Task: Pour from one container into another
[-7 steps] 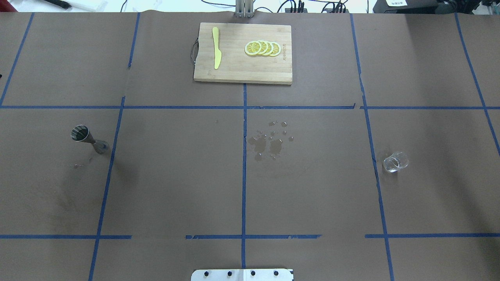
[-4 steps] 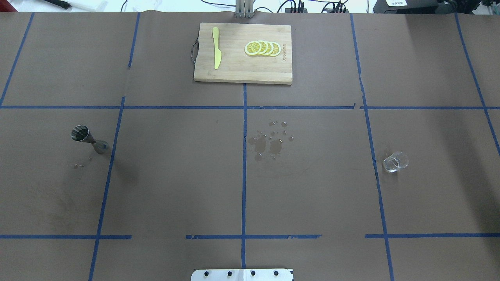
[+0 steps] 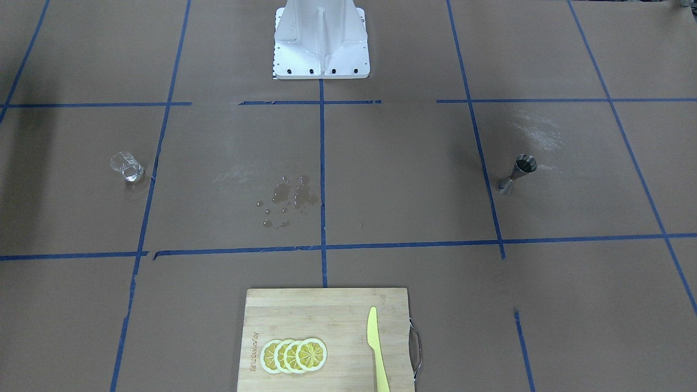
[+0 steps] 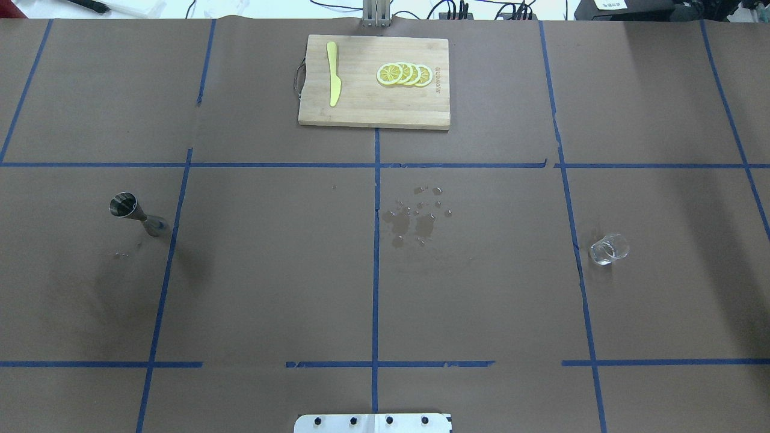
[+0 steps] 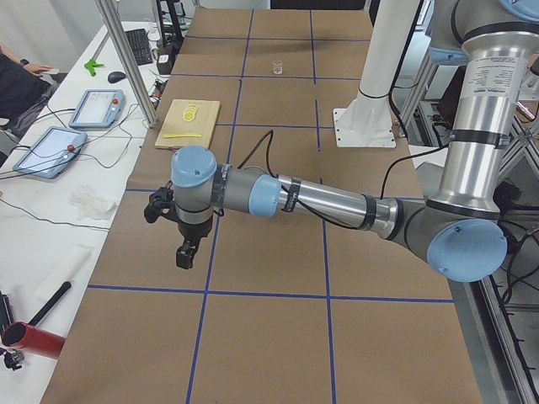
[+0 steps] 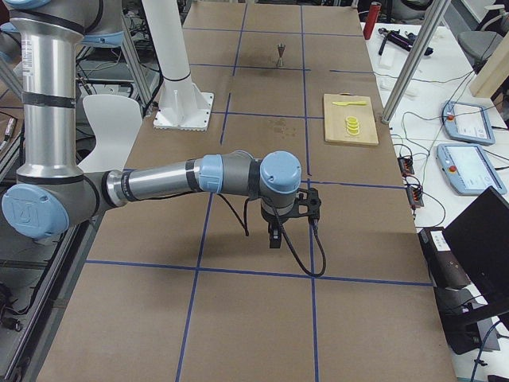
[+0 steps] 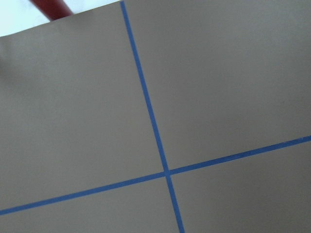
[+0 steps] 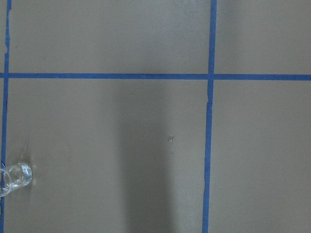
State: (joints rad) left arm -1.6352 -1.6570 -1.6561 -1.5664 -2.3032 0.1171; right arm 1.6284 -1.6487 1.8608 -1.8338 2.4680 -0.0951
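The small clear glass (image 4: 609, 249) stands on the brown paper on the table's right side; it also shows in the front view (image 3: 127, 166) and at the lower left edge of the right wrist view (image 8: 12, 177). The steel hourglass jigger (image 4: 135, 214) stands at the left (image 3: 517, 173). Neither gripper appears in the overhead or front view. My left gripper (image 5: 187, 252) hangs over the table's left end, far from the jigger. My right gripper (image 6: 274, 236) hangs over the right end, short of the glass. Whether either is open or shut, I cannot tell.
A wooden cutting board (image 4: 373, 108) with lemon slices (image 4: 404, 74) and a yellow knife (image 4: 332, 73) lies at the far middle. Water drops (image 4: 415, 219) wet the paper at the centre. The robot base (image 3: 321, 38) stands at the near edge.
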